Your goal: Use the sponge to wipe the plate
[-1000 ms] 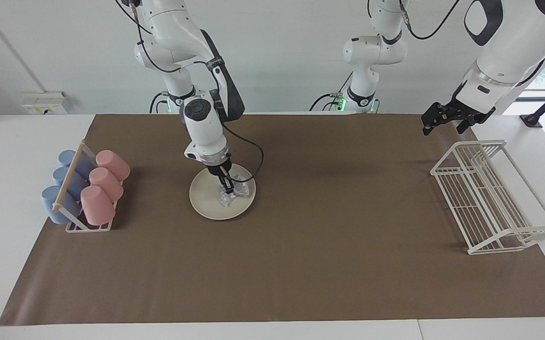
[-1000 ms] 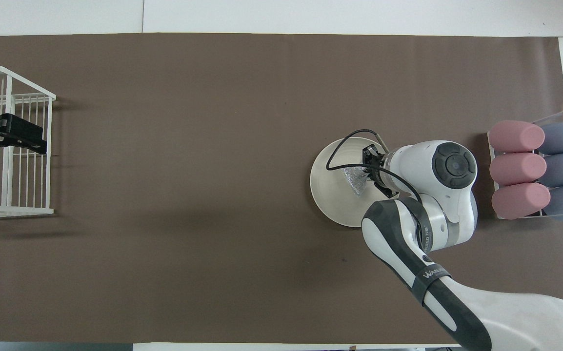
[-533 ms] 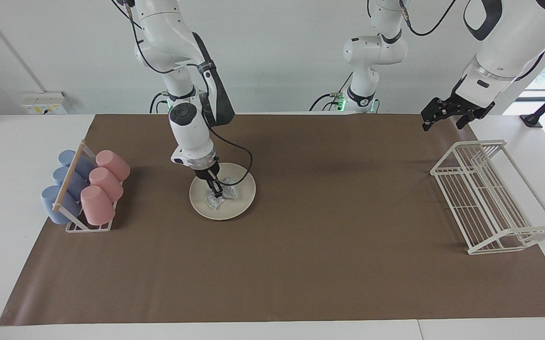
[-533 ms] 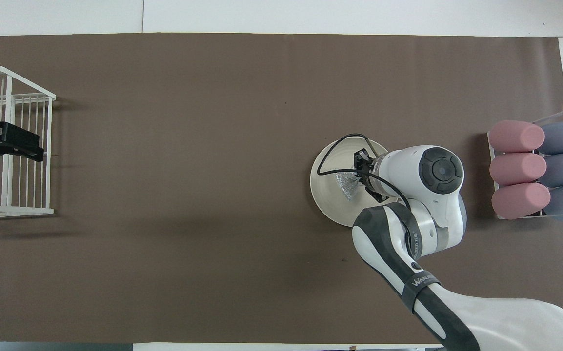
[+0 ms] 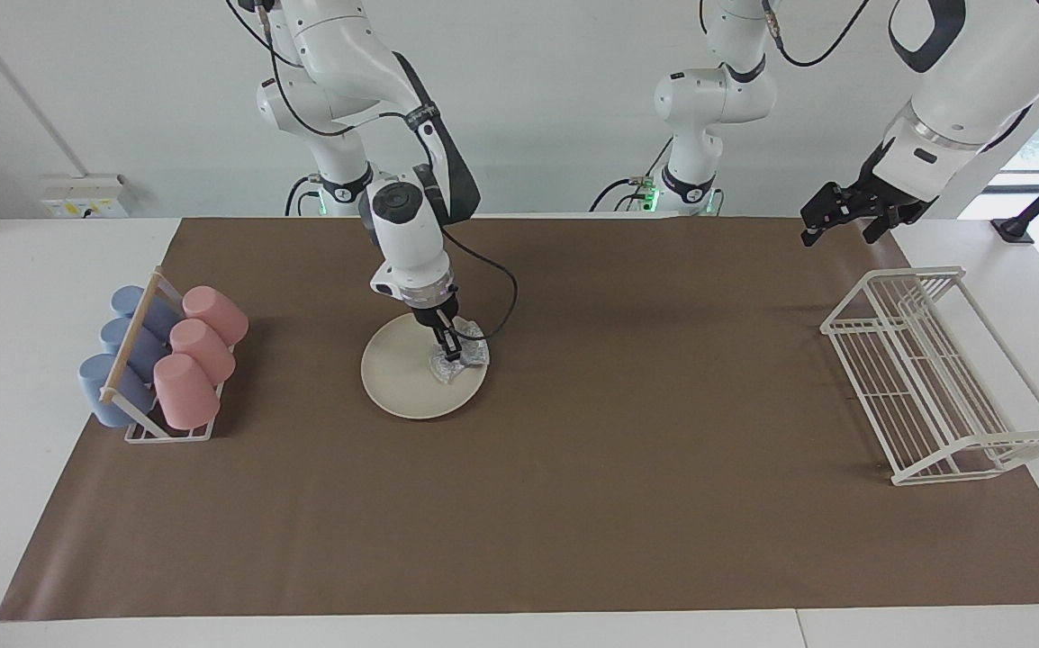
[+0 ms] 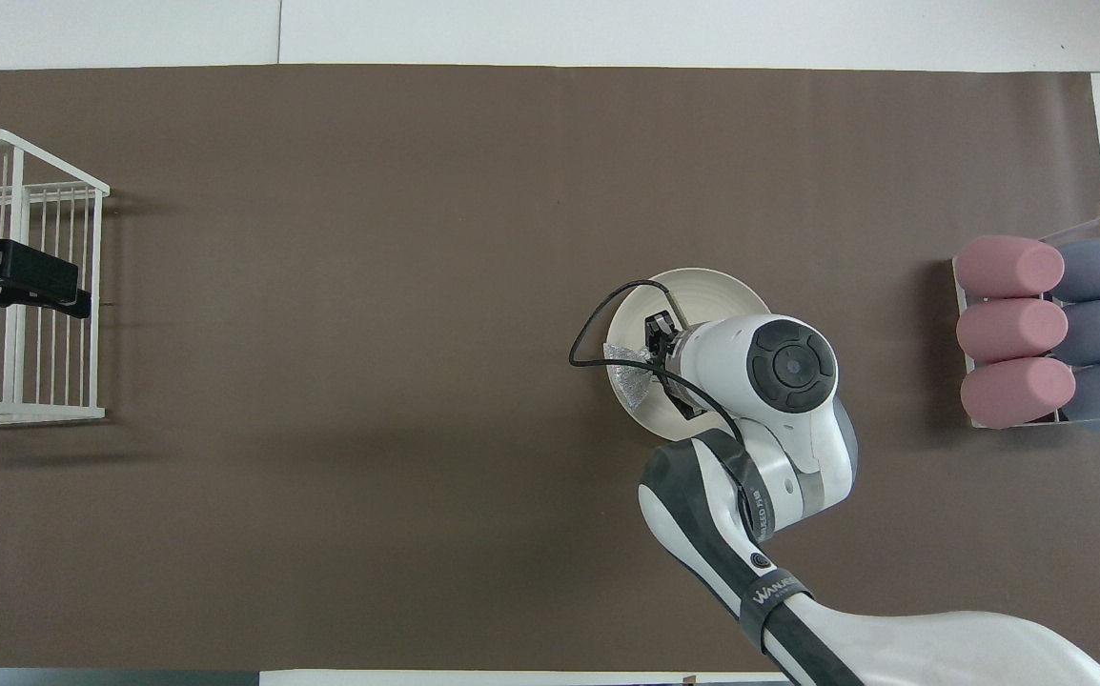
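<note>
Right pincer (image 5: pixel 452 349) presses the sponge (image 5: pixel 461 360) onto the plate (image 5: pixel 402 378).

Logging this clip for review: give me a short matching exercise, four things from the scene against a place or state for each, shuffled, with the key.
Things:
1. sponge
2. plate
3. left gripper
4. pink cups

Places or states:
A. open, up over the white wire rack's end of the table
B. lying in a holder beside blue cups
C. flat on the brown mat, under the right gripper
D. pinched by the right gripper at the plate's edge toward the left arm's end

Pairs: 1-D, 2-C, 3-A, 4-B
</note>
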